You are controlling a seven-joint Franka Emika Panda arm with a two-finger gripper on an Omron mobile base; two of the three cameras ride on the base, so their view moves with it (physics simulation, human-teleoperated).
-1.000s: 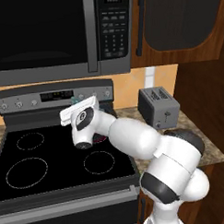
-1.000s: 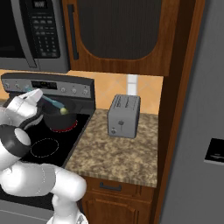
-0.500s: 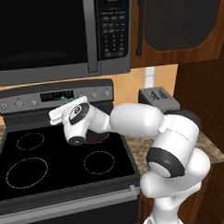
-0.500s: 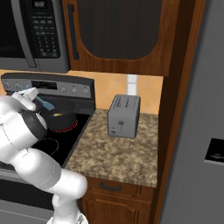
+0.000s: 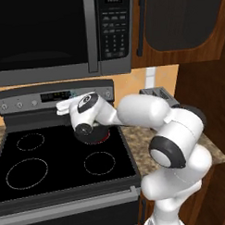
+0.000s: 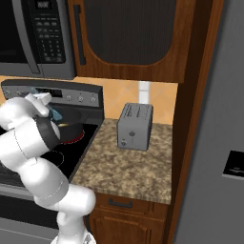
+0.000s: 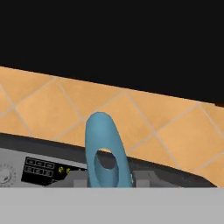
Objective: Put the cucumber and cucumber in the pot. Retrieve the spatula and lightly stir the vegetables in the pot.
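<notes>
My gripper [image 5: 63, 107] hovers over the back right burner, fingers pointing back toward the stove's control panel, shut on the light blue spatula [image 7: 103, 154]. In the hand view the spatula's blue end, with a hole in it, sticks up in front of the tiled wall. A bit of blue spatula [image 6: 55, 114] also pokes out below the hand [image 6: 40, 99]. The dark pot [image 6: 72, 127] sits on the glowing red burner [image 5: 105, 135], mostly hidden under the hand. A yellow-green sliver at its rim looks like a cucumber [image 6: 63, 125].
A black glass stovetop [image 5: 51, 163] with several burner rings lies to the left and front. The microwave [image 5: 46, 34] hangs low above the stove. A grey toaster [image 6: 135, 126] stands on the granite counter [image 6: 128, 167] to the right.
The gripper with the spatula still points much the same way. The elbow has lifted and swung back toward the wall.
</notes>
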